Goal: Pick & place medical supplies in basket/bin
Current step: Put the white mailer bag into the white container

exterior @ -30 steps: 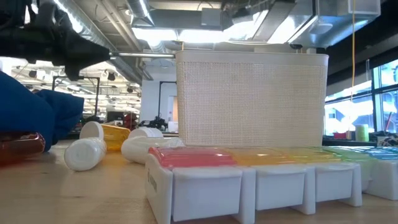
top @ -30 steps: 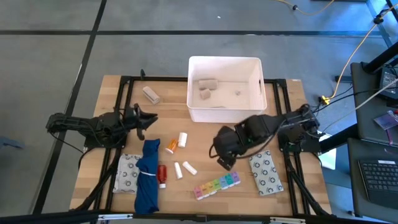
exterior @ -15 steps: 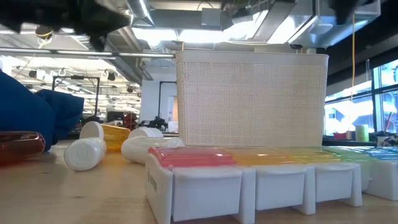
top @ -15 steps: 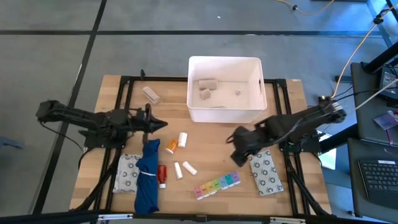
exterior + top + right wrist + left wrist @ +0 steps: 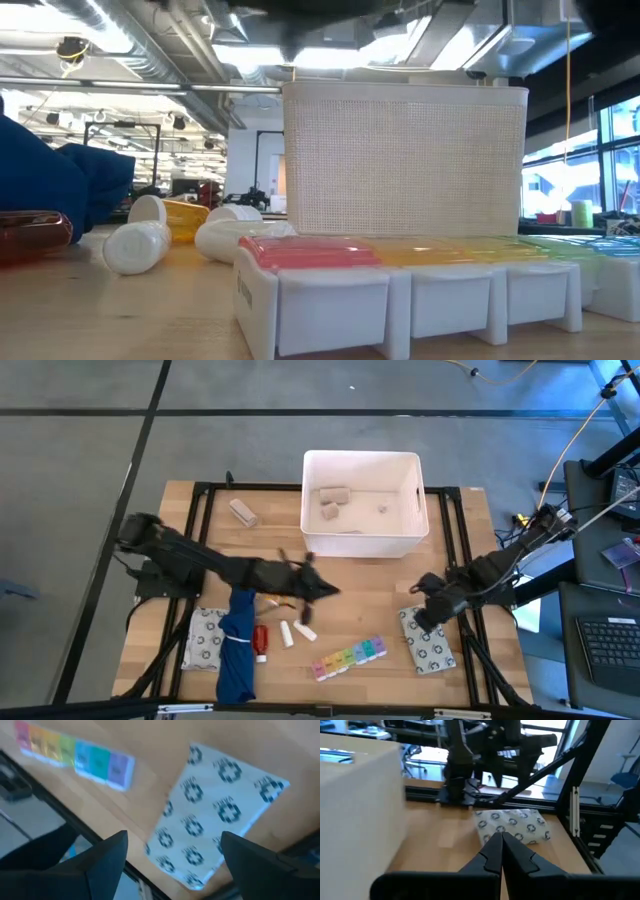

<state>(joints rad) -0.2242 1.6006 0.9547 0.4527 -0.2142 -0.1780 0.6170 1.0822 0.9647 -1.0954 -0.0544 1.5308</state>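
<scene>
Over the table's middle, your left gripper [image 5: 325,590] reaches in with fingers pressed together, holding nothing; your right gripper [image 5: 420,612] hovers spread wide.

Past the right fingers [image 5: 107,852], the right wrist view shows a patterned packet [image 5: 217,817] and the rainbow pill organizer [image 5: 75,752]. The high view adds what that one misses: white bottles [image 5: 297,630] just beside the left fingertips, and the white bin [image 5: 361,504] beyond them, gauze rolls [image 5: 332,492] inside.

wooden table [image 5: 470,520], white tub [image 5: 360,545], scattered supplies [image 5: 347,659]
</scene>
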